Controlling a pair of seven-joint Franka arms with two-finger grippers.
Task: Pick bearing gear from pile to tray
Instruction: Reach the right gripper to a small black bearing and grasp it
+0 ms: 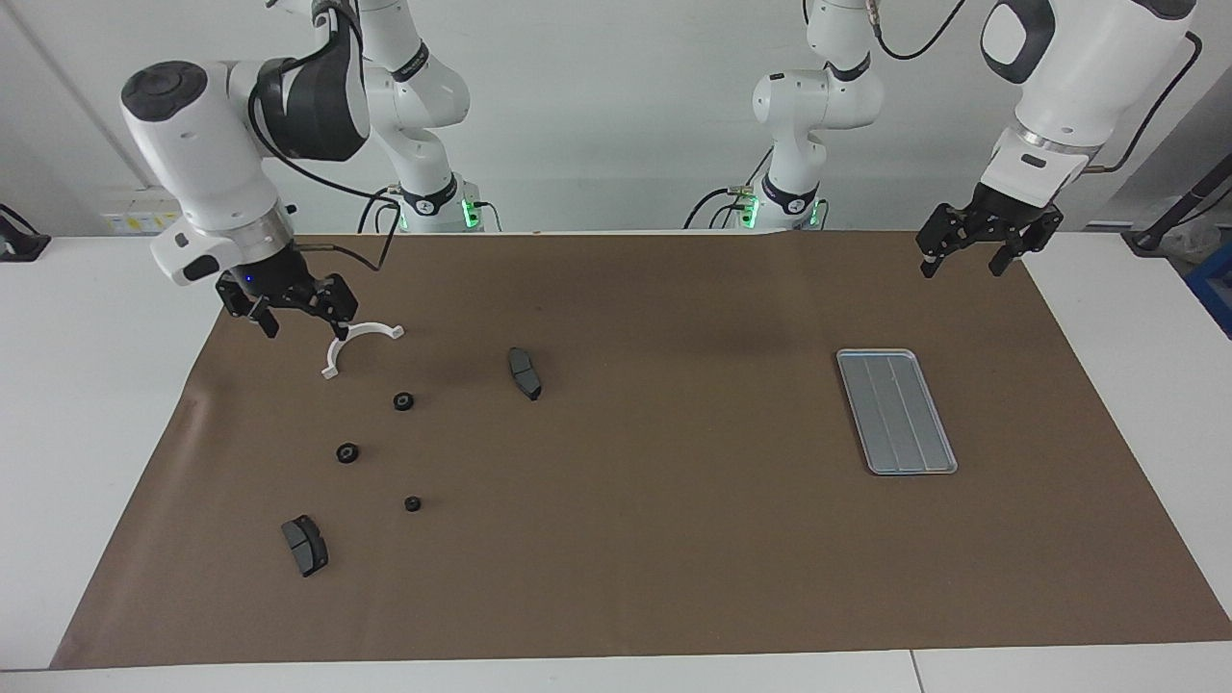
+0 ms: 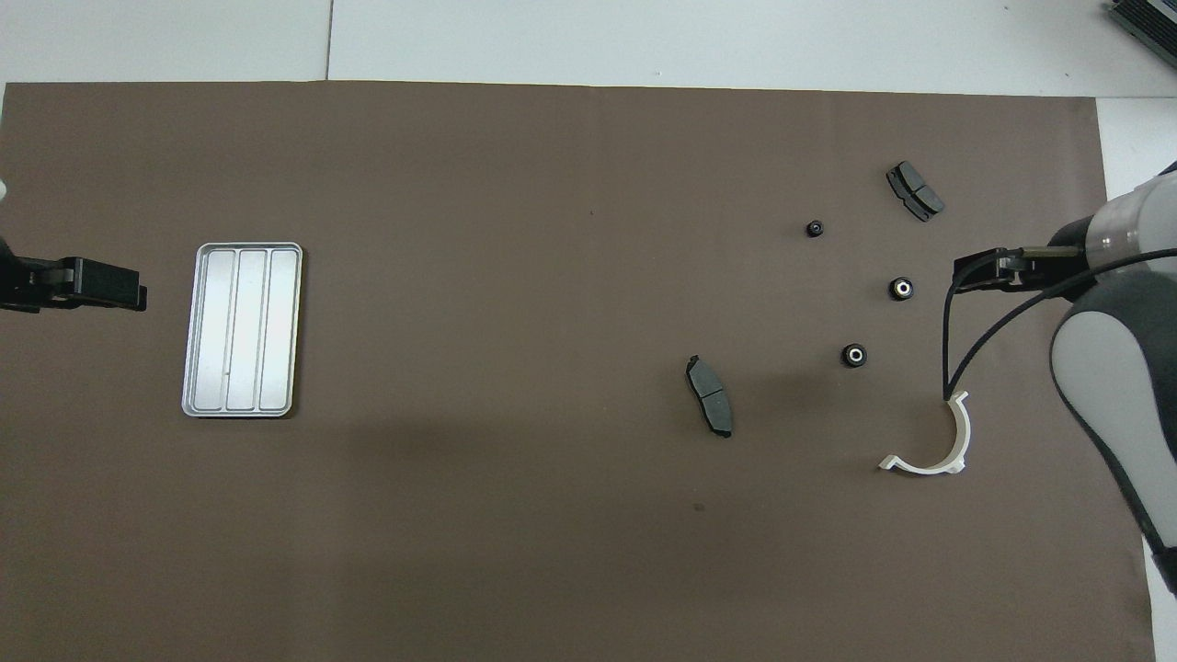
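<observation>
Hovering wide-open beside the white bracket, right hand, 3 gears nearby.

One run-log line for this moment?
right gripper: open, above mat near gears | left gripper: open, waiting | gears: on mat | tray: empty

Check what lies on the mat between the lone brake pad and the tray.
Nothing: bare brown mat runs from the brake pad to the tray, clearest in the overhead view.
</observation>
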